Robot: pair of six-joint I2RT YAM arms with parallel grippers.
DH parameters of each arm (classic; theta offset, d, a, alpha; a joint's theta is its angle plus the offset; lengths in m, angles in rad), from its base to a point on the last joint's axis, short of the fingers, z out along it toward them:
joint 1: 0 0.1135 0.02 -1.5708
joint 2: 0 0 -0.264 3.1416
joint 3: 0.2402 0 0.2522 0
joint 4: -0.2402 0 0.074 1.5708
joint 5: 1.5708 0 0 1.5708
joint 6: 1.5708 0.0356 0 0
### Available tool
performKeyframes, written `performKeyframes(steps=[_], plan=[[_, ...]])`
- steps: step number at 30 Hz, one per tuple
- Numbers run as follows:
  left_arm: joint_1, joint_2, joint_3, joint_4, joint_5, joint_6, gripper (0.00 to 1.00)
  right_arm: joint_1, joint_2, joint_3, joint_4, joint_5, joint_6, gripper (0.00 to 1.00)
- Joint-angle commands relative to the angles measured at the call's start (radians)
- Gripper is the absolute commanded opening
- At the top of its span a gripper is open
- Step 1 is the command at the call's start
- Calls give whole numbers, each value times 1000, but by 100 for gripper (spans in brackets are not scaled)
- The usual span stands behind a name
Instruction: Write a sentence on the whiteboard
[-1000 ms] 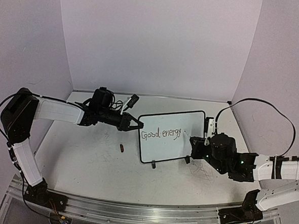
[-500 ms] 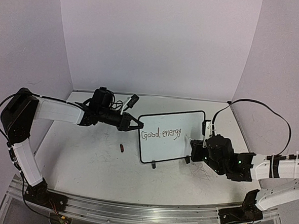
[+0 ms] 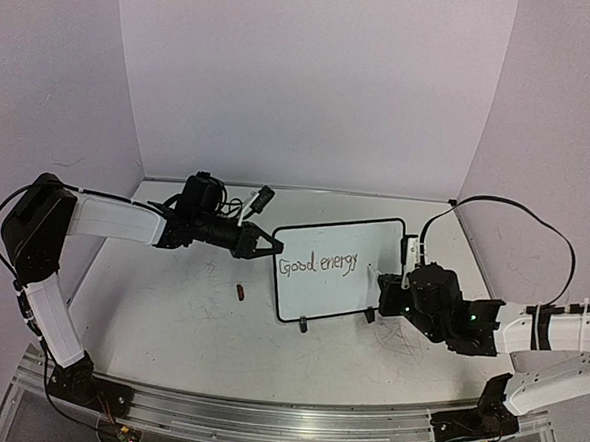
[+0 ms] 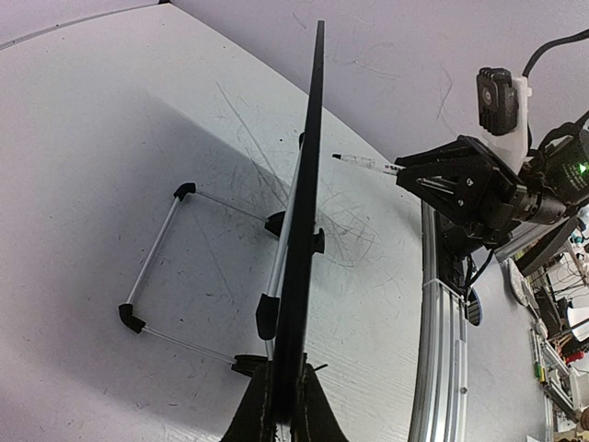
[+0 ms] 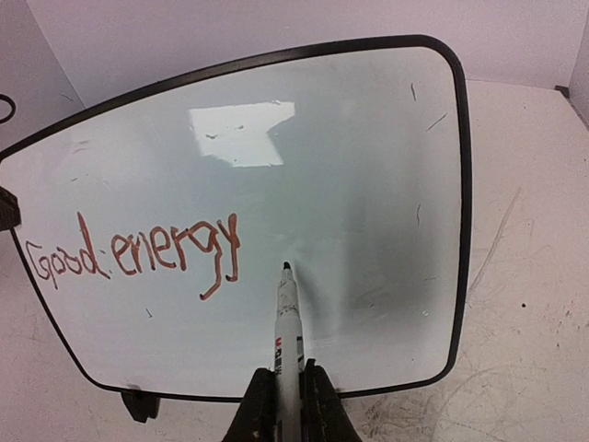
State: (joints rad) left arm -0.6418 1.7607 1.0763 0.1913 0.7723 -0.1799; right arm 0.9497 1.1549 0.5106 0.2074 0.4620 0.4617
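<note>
The whiteboard stands tilted on black feet at the table's middle right. The sentence on it reads "Good energy" in reddish strokes. My left gripper is shut on the board's left rim. In the left wrist view the board runs edge-on from between the gripper's jaws. My right gripper is shut on a white marker. The marker's dark tip points at the bare board just right of "energy". A small gap shows between the marker and the board face.
A small red cap lies on the scuffed table left of the board. The board's wire stand reaches out behind it. White walls enclose the table on three sides. An aluminium rail runs along the near edge.
My right gripper with the marker has shifted slightly left, toward the board. The writing and the left arm are unchanged.
</note>
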Motion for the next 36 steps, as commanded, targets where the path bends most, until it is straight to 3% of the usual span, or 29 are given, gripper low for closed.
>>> performKeyframes(steps=[1, 36], plan=[[-6, -21, -10, -44, -58, 28, 0, -18, -15, 9, 44, -1, -21, 0], [-6, -17, -7, -44, -51, 26, 0, -56, 96, 76, 148, 13, -89, 0]])
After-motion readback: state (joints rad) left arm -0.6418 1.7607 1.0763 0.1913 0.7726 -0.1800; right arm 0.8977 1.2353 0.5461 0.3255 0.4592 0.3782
